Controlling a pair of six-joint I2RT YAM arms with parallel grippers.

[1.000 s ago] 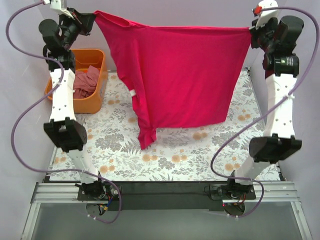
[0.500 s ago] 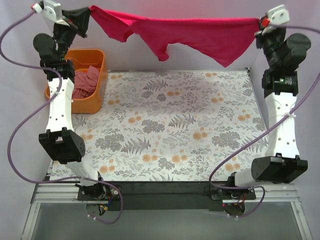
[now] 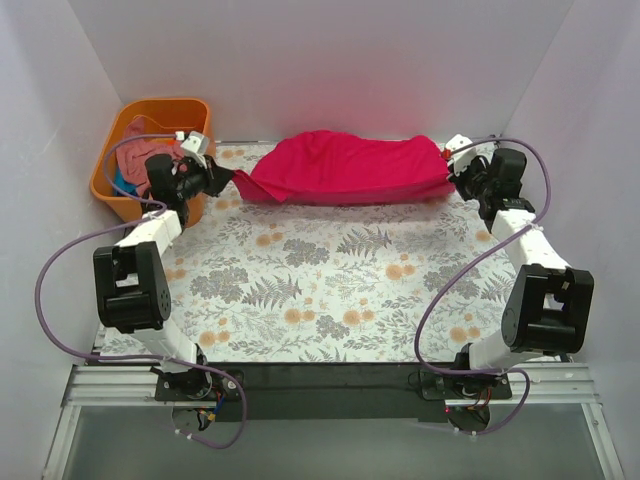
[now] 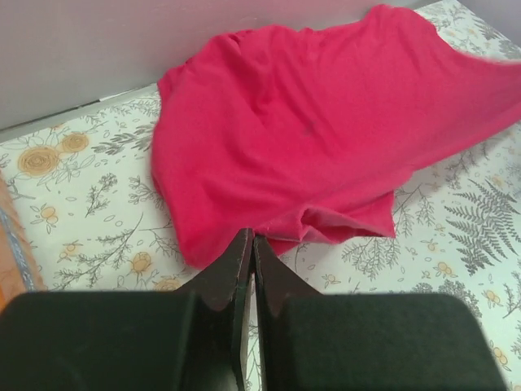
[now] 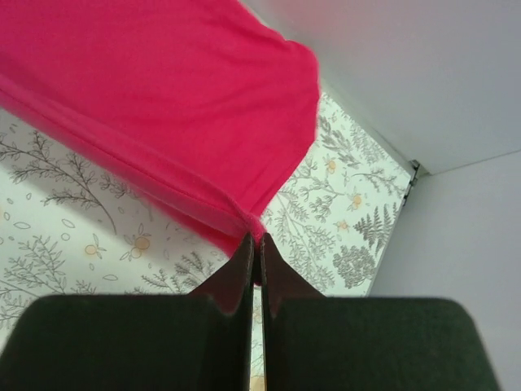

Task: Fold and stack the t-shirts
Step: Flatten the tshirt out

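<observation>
One crimson t-shirt (image 3: 345, 165) lay along the far edge of the table, its near edge held up between the two raised grippers and its far part resting on the table, close to the back wall (image 3: 320, 60). It was not yet flat: the cloth was fairly smooth, but with its near edge drawn taut in the air and a sleeve or corner tucked under on the left, so no fold could be called made. The fabric looked thin, matte and limp, a plain knit that sagged wherever it was not held. The left gripper (image 3: 222, 178) had its jaws pressed together on the shirt's left end, and the left wrist view showed the dark tips meeting right at the hemmed edge. The right gripper (image 3: 450, 170) was likewise pinched shut on the right-hand corner, the cloth drawn into a narrow ridge towards its tips. A salmon t-shirt (image 3: 140, 135) sat crumpled in the orange tub (image 3: 165, 103) at the far left, untouched, so by my reckoning the task was barely begun: spreading, folding and stacking all remained. The floral table cloth (image 3: 330, 280), printed with grey ferns and orange blooms, lay smooth beneath.
</observation>
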